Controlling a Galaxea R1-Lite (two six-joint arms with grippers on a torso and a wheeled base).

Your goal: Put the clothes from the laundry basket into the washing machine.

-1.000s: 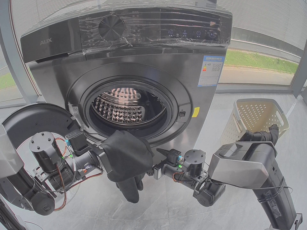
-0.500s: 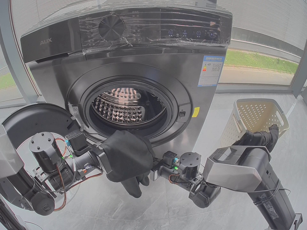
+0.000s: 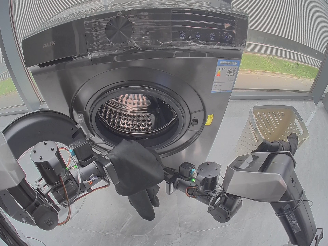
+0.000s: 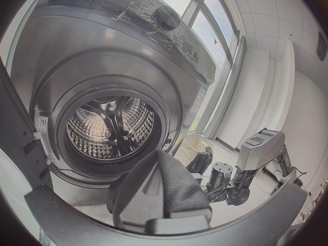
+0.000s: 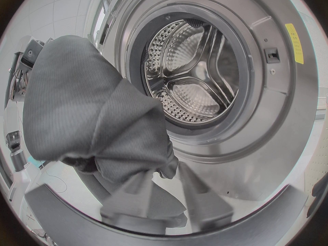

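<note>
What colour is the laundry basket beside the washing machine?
The laundry basket is cream, with perforated walls; the head view shows it best.

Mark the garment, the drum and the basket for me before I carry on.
garment (image 3: 136,166): head view, on the middle of the dark cloth bundle.
drum (image 3: 130,120): head view, on its perforated inner wall.
basket (image 3: 276,122): head view, on its meshed inner wall.

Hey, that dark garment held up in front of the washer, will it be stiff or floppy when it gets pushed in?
Probably floppy: the dark garment drapes in soft folds and a tail hangs limp below it. Likely light for its bulk: the knit looks thin. Loose ends might catch on the door rim when pushed in.
</note>
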